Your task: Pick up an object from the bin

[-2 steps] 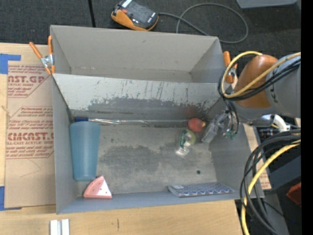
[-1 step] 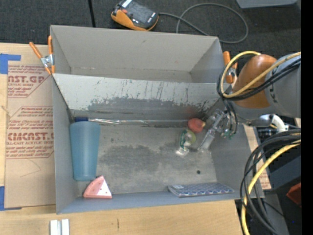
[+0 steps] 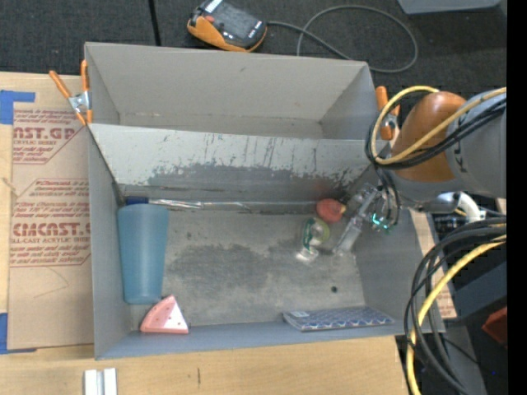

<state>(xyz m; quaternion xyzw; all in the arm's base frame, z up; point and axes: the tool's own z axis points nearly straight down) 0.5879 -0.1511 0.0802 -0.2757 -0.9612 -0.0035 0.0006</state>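
Observation:
My gripper reaches down into the right part of the bin, close to the back wall. Just left of its tip lies a small clear thing with a green spot, touching or nearly touching it. A small red-orange ball rests right behind that, against the back wall and beside the gripper's upper side. Whether the clear thing is held I cannot tell.
A tall blue cup lies along the left wall. A pink wedge sits in the front left corner. A flat blue patterned piece lies along the front wall at the right. The arm with yellow cables comes in over the right rim.

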